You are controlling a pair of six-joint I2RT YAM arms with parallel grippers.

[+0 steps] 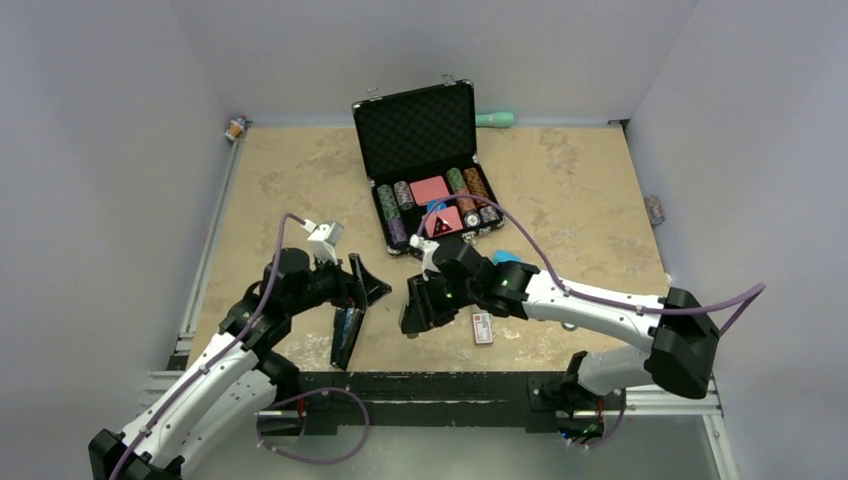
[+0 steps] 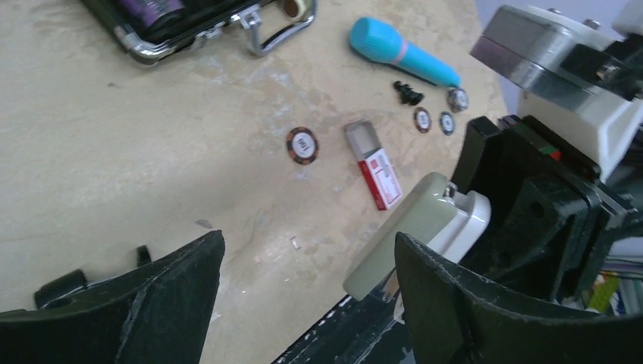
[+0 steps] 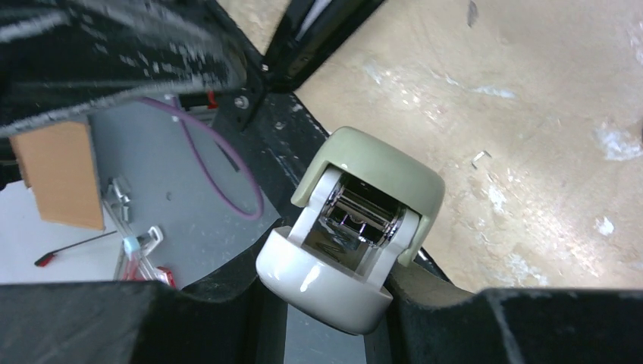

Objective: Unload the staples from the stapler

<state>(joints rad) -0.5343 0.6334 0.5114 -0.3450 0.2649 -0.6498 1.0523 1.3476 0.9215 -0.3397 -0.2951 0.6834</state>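
A pale green and white stapler (image 3: 356, 216) is clamped by its white base between the fingers of my right gripper (image 3: 326, 292), with its chrome hinge end facing the camera. In the left wrist view the stapler (image 2: 421, 227) points its green nose down over the table's front edge. My left gripper (image 2: 309, 243) stands wide open just in front of that nose, holding nothing. Its right finger (image 2: 462, 303) is close beside the nose. One loose staple (image 3: 481, 158) lies on the tabletop. From above, the left gripper (image 1: 358, 290) and right gripper (image 1: 418, 305) face each other near the front edge.
A red and white staple box (image 2: 377, 171) lies open on the table beside a poker chip (image 2: 302, 145). A teal marker (image 2: 402, 51) and small chips lie farther off. An open black chip case (image 1: 430, 170) sits at the back. The black frame rail (image 1: 450, 385) runs below both grippers.
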